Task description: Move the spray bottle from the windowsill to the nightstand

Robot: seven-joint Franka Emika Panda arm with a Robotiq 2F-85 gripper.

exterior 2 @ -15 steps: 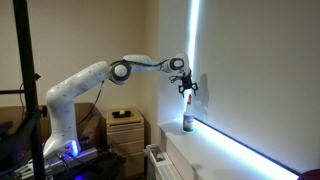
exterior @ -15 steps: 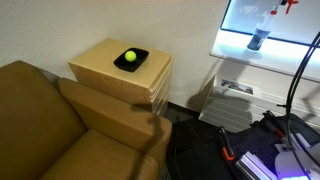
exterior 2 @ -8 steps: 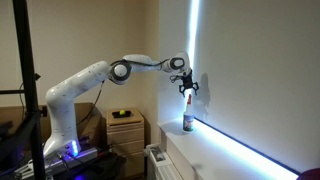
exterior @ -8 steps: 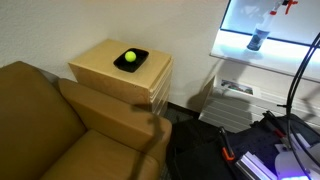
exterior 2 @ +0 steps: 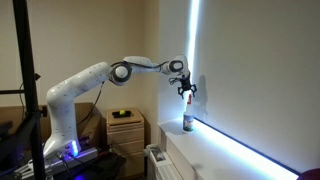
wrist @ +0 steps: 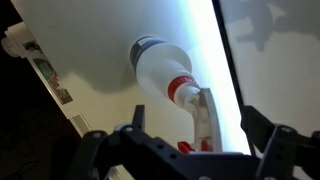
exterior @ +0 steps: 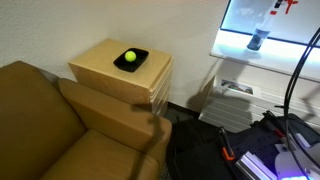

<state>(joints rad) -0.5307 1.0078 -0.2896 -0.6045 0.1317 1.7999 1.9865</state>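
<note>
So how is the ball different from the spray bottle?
The ball is round and yellow-green; the spray bottle is tall and slim with a red top. The ball sits in a black dish on the nightstand; the spray bottle stands on the windowsill. The hand hovers over the spray bottle only.

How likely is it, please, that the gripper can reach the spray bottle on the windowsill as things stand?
Probably yes: the gripper hangs open directly above the spray bottle, which stands upright on the windowsill, with nothing visible between them.
</note>
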